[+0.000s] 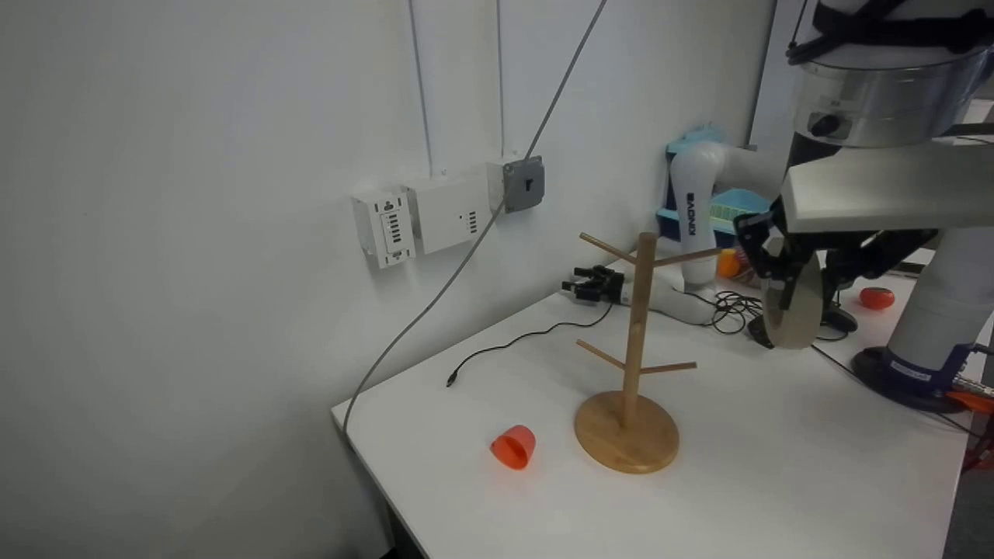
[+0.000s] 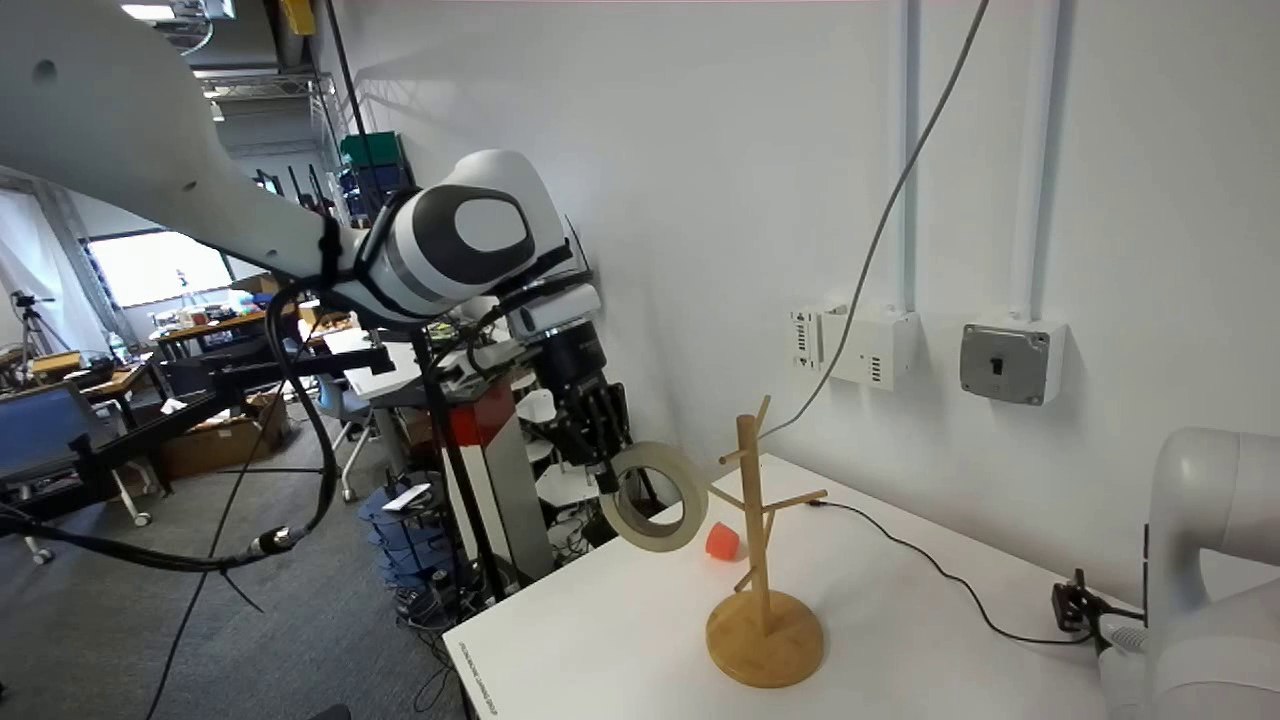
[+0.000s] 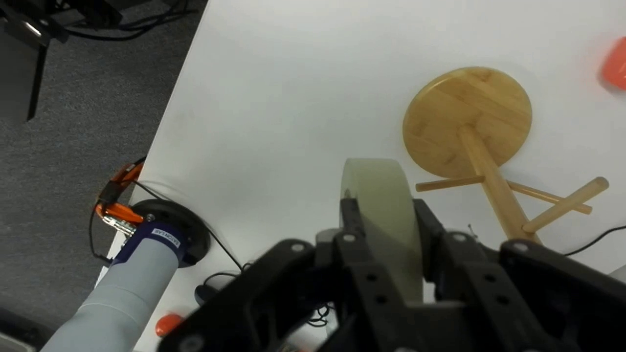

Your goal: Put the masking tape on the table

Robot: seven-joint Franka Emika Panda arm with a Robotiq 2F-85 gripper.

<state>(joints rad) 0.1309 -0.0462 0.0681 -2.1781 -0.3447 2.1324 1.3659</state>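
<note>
Wrist view: the end effector (image 3: 386, 210) pinches the masking tape (image 3: 390, 234) between its fingers (image 3: 351, 215).

Premises: robotics laboratory. In an exterior view, a jointed white arm (image 1: 691, 210) marked KINOVA stands over the worktop (image 1: 481, 505). Another robot arm (image 2: 470, 245), strapped with black cables (image 2: 331, 468), appears in both exterior views. A grey switch box (image 2: 1003, 365) and surface conduits (image 2: 1032, 150) are fixed to the plain wall (image 2: 700, 250). The background, in an exterior view, shows cluttered desks (image 2: 200, 334), a tripod (image 2: 38, 325), a blue chair (image 2: 45, 415) and an overhead metal truss (image 2: 265, 88); grey carpet (image 2: 270, 650) covers the floor. In the wrist view, a label (image 3: 166, 237) reads, in part, LAB.
</note>
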